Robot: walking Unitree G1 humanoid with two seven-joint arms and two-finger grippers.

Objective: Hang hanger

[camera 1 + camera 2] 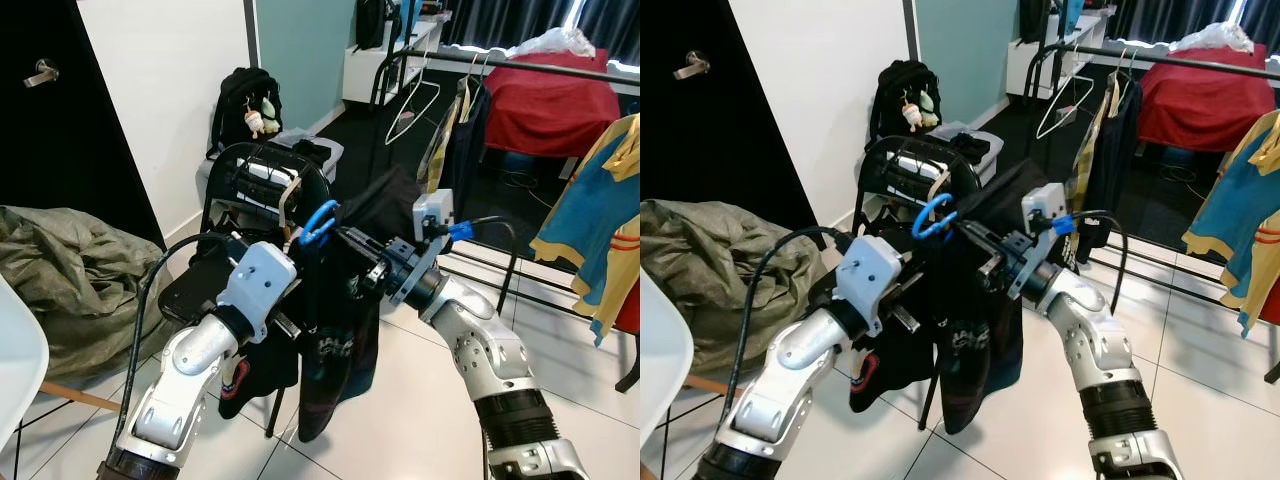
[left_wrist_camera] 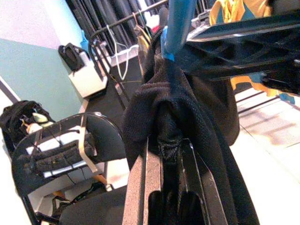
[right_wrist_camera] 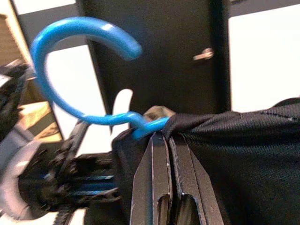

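While both arms meet in front of the black chair (image 1: 262,160), the right gripper (image 1: 978,243) has its two black fingers pressed flat together just under the neck of the blue hanger (image 1: 933,216), pinching the collar of the black garment (image 1: 975,345) right where the hook rises out of it. Over in the right wrist view, that hook (image 3: 70,61) curls up and over the closed fingers, open end free in the air. From the other side comes the left gripper (image 1: 300,290), fingers drawn in close on a bunched fold of the same dark fabric just below the hanger, the cloth wedged between them and spilling over both. So the hanger sits between the two grippers, raised above the chair seat, and the garment drops straight down from it toward the white tiled floor (image 1: 400,400). On the chair itself, no clothing is draped over the seat. Beyond the chair, a black clothes rail (image 1: 520,65) runs across, carrying a white wire hanger (image 1: 410,105), a dark garment and a blue-and-yellow shirt (image 1: 600,210). Well left of the chair lies a heap of olive cloth (image 1: 70,270), and a black backpack (image 1: 245,105) leans at the wall behind the chair.
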